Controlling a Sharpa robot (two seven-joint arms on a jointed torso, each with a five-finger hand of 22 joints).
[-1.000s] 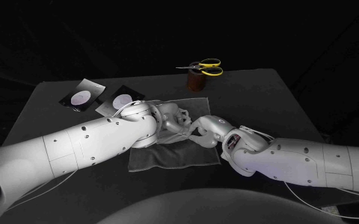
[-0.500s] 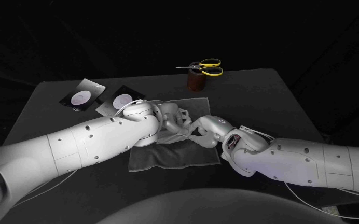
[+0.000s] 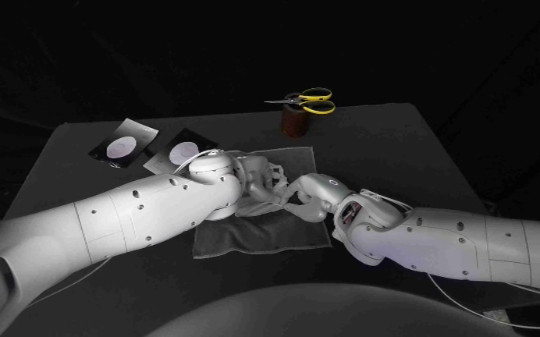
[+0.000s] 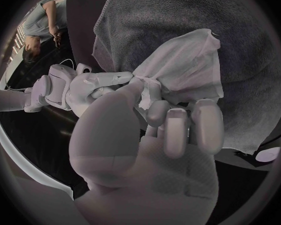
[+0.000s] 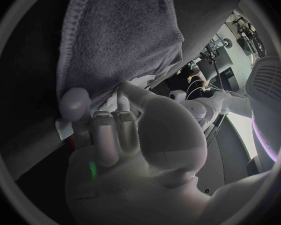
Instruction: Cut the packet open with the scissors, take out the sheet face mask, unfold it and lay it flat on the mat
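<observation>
Over the mat (image 3: 261, 239), left hand (image 3: 259, 180) and right hand (image 3: 303, 196) both pinch the crumpled sheet face mask (image 4: 184, 65), and tugging apart too hard may tear it.

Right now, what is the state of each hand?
Left hand: holding the face mask.
Right hand: holding the same face mask.

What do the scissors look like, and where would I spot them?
Start at the black table and look to its far edge, beyond the grey mat. A small brown holder stands there, with the scissors on top. Their yellow handles are the only bright colour on the table.
</observation>
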